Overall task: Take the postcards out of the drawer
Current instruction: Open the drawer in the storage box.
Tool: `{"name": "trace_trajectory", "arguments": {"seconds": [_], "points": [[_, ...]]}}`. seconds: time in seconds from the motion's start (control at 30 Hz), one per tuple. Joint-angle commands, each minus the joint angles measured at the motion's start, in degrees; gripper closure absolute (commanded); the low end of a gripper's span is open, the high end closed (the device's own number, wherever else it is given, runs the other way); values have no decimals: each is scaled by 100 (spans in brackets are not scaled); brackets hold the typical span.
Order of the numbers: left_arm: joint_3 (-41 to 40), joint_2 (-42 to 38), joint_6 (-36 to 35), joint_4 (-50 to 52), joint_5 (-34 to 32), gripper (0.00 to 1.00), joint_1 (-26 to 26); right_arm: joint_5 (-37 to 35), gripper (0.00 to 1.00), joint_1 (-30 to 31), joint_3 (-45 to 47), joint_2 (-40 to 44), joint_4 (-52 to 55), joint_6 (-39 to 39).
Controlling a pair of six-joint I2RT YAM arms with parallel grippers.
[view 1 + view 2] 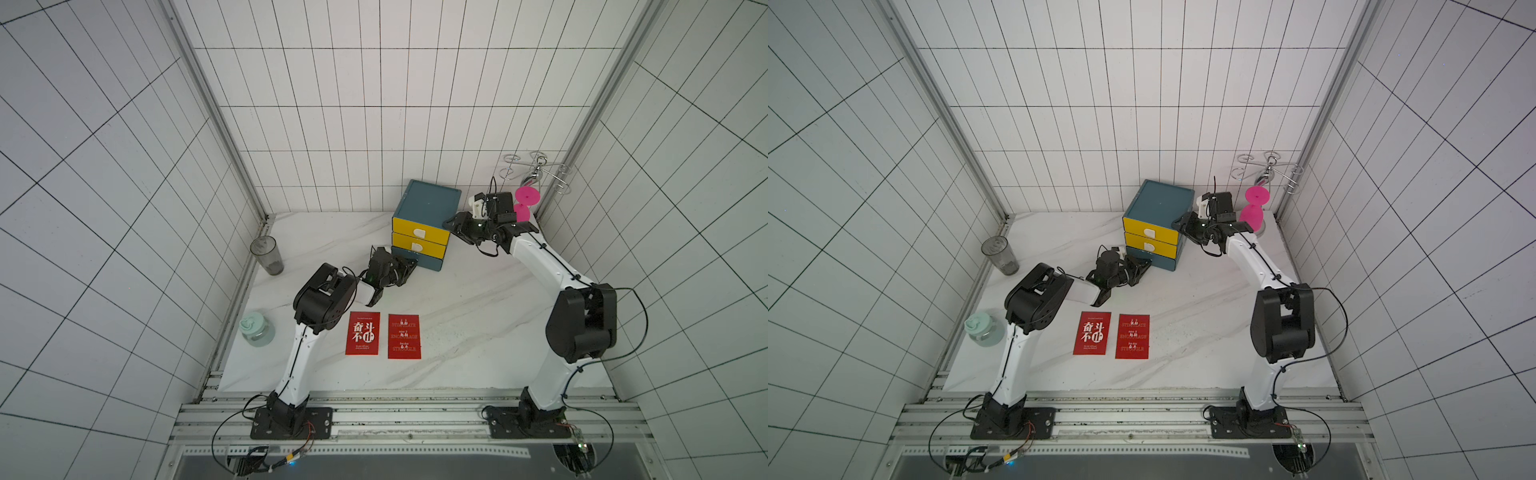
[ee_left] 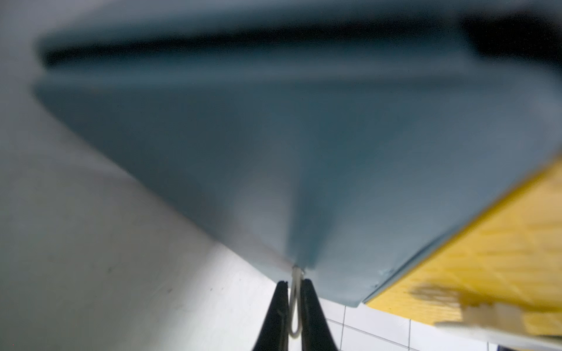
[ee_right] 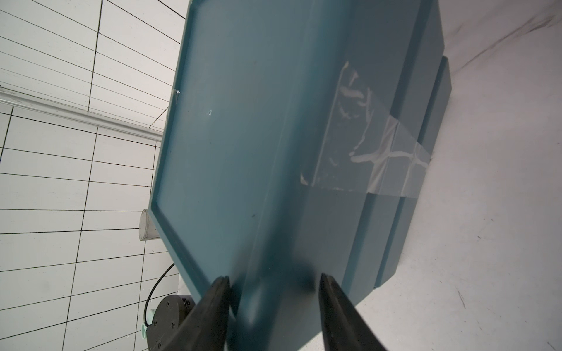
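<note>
Two red postcards (image 1: 363, 333) (image 1: 404, 336) lie flat side by side on the marble table; both top views show them (image 1: 1092, 333) (image 1: 1132, 336). Behind them stands a teal cabinet (image 1: 428, 199) with two yellow drawers and a teal bottom drawer (image 1: 428, 259). My left gripper (image 1: 411, 266) (image 2: 295, 284) is shut on that drawer's thin white loop handle (image 2: 292, 307). The inside of the drawer is hidden. My right gripper (image 1: 451, 224) (image 3: 273, 276) stands open astride the cabinet's upper right edge (image 3: 243, 121), fingertips against it.
A grey tumbler (image 1: 267, 255) and a mint-lidded bottle (image 1: 257, 329) stand along the table's left side. A pink goblet (image 1: 525, 203) and a wire rack (image 1: 536, 170) fill the back right corner. Clear tape (image 3: 380, 152) lies across the cabinet's side.
</note>
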State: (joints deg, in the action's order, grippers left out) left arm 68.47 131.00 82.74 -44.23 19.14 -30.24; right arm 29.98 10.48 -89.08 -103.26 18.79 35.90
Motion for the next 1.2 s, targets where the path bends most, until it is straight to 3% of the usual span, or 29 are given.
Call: {"name": "trace_trajectory", "arguments": {"seconds": [0.0, 0.23, 0.7, 1.17], "points": [[-356, -166, 9, -339, -88, 96, 0, -52, 50, -46, 303, 43, 663, -147], [-1614, -884, 335, -1204, -268, 99, -21, -55, 50, -78, 312, 14, 665, -149], [-3130, -1981, 268, -1468, -191, 99, -199, -49, 50, -77, 466, 77, 620, -171], [-3819, -2036, 376, -1759, -215, 94, -429, -63, 51, -72, 490, 76, 578, -118]]}}
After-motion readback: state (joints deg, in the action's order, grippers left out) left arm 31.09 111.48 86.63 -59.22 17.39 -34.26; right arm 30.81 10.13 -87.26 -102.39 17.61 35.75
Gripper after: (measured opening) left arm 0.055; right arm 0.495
